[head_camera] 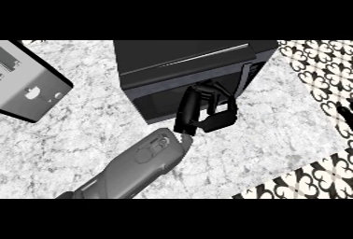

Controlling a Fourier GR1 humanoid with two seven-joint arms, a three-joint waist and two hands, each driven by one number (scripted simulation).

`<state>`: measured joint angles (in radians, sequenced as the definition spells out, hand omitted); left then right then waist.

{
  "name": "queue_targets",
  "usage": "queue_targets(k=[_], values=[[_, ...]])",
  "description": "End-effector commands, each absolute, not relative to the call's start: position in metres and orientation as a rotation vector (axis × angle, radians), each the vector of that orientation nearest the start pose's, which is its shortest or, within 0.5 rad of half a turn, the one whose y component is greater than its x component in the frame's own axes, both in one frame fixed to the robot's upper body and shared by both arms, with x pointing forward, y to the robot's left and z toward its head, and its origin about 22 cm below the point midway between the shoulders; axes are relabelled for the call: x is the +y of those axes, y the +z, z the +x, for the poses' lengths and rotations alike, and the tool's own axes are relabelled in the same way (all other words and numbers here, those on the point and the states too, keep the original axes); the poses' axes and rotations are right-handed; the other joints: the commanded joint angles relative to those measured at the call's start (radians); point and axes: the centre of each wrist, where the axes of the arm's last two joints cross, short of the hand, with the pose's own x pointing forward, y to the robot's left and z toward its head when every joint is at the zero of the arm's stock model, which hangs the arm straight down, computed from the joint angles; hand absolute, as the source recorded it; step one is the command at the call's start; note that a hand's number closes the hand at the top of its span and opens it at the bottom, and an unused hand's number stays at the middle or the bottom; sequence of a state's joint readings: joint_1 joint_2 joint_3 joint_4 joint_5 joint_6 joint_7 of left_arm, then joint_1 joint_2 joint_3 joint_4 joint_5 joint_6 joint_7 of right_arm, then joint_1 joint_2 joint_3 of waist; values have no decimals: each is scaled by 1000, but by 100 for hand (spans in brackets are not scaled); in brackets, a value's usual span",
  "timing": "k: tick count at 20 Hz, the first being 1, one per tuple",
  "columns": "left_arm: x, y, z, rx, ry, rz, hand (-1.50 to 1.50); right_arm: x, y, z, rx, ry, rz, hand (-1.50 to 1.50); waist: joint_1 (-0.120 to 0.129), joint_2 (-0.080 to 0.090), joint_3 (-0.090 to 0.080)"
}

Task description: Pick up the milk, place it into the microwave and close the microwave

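Currently we list: left hand (207, 109), fingers curled, hold unclear, pressed against the microwave (186, 65) front (milk unseen); right hand (345, 116) farther off, barely visible.

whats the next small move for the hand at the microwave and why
Probably keep pushing the left hand against the microwave. Its fingers lie against the front, the door looks still slightly ajar, and no milk shows on the counter, so the closing seems not quite done. The right hand rests at the right edge.
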<state>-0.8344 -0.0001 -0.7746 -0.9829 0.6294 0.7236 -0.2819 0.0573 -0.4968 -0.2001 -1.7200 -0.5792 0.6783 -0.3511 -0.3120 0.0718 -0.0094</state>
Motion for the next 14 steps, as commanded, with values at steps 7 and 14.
queue_targets(k=[7, 14], values=[[4, 61, 343, -1812, -84, -166, 150, -373, 115, 230, -2085, 430, 582, -150, -25, 19, 2], [6, 61, 349, -1837, -55, -182, 150, -376, 125, 230, -2081, 440, 595, -150, -34, 21, 3]])
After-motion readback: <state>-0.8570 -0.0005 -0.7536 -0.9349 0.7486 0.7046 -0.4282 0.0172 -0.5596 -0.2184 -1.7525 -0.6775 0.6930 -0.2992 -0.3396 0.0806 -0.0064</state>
